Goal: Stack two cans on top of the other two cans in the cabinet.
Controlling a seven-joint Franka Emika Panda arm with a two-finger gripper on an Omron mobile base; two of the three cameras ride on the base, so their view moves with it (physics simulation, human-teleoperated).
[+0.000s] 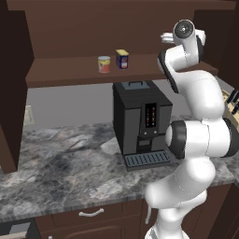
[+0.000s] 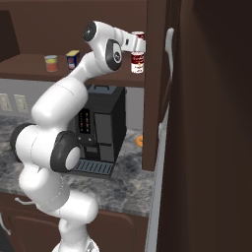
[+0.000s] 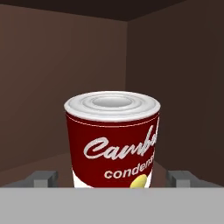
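Apparently just let go, the upper soup can (image 3: pixel 113 140) sits stacked on the second red-and-white can (image 2: pixel 137 64) at the cabinet (image 1: pixel 93 28) shelf's right end, the end effector (image 3: pixel 113 178) spread wide with a finger either side, gripping nothing.

the shelf (image 1: pixel 140 70) is bare between the blue tin (image 1: pixel 122 59) and the stacked soup cans (image 2: pixel 137 55) at the right end, hemmed by the cabinet's side panel (image 2: pixel 153 74). the coffee machine (image 1: pixel 140 121) blocks the counter (image 1: pixel 60 163) below.

Cabinet shelf (image 1: pixel 70 74) — short can (image 1: pixel 104 64), blue tin (image 1: pixel 122 59), soup can (image 2: pixel 137 63).
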